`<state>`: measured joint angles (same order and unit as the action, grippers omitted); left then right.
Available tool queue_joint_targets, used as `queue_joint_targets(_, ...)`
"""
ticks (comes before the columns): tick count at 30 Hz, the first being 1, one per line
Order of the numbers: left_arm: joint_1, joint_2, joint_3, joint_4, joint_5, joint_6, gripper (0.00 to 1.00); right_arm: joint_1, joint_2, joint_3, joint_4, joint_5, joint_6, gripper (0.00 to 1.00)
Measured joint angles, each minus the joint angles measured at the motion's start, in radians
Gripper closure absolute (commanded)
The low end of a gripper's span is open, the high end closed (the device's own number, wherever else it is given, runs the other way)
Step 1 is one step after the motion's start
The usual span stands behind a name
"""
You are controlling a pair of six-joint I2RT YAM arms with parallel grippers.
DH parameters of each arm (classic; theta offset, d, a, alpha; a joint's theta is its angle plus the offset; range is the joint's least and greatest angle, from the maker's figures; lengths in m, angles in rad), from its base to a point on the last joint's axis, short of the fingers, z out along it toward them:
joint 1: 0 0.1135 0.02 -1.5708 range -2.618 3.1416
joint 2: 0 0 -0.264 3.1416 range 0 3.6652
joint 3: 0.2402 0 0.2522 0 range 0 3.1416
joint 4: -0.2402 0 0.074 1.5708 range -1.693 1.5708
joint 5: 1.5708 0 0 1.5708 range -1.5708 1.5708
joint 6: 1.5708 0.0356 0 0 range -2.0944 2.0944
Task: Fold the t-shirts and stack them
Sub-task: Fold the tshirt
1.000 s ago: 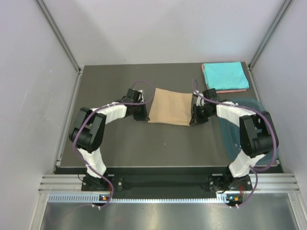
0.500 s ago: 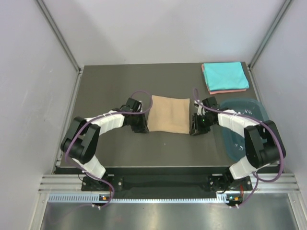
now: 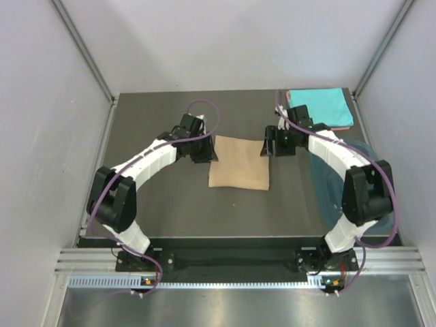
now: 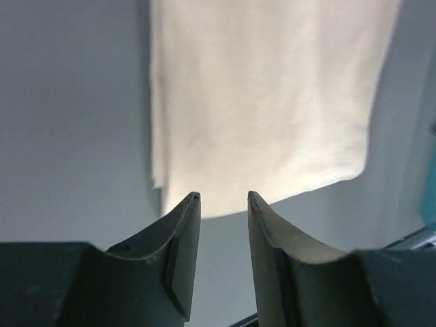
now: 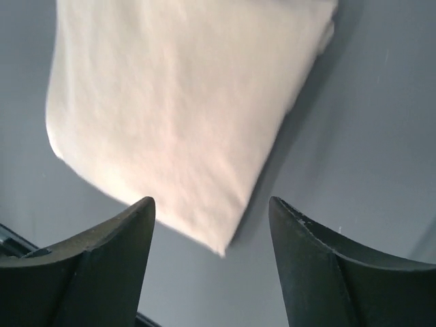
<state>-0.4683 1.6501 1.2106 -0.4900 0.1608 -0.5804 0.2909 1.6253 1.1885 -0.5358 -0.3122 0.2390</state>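
Turquoise shirt (image 3: 320, 107) lies folded on pink shirt (image 3: 325, 129); tan shirt (image 3: 238, 172) is folded but apart, not yet stacked; left gripper (image 4: 223, 199) narrowly parted, right gripper (image 5: 211, 204) wide, both empty.

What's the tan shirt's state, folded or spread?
Folded: the tan shirt lies as a compact rectangle, layers showing at one edge; left pincer and right pincer open, off it.

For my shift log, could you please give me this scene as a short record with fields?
tan t-shirt: folded flat, centre of table, not gripped
turquoise t-shirt: folded, far right corner, atop the pink one
salmon-pink t-shirt: only its edge shows
left gripper: open, empty, by the tan shirt's far-left corner
right gripper: open, empty, by its far-right corner
teal tub: right side
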Motion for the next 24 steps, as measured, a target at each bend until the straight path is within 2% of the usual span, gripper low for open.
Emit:
queue_joint_targets(3, 0.000, 0.040, 0.023, 0.056, 0.042, 0.005, 0.61, -0.016, 0.097, 0.092, 0.024, -0.024, -0.013, 0.29)
queue_joint_targets(10, 0.000, 0.240, 0.042, 0.094, 0.060, 0.008, 0.62, -0.056, 0.311, 0.215, 0.060, -0.108, -0.064, 0.22)
queue_joint_targets(13, 0.003, 0.260, 0.048, 0.104, 0.057, 0.008, 0.62, -0.076, 0.388, 0.239, 0.070, -0.148, -0.085, 0.14)
queue_joint_targets(24, 0.020, 0.299, 0.103, 0.088, 0.032, 0.012, 0.62, -0.116, 0.481, 0.339, 0.081, -0.261, -0.163, 0.08)
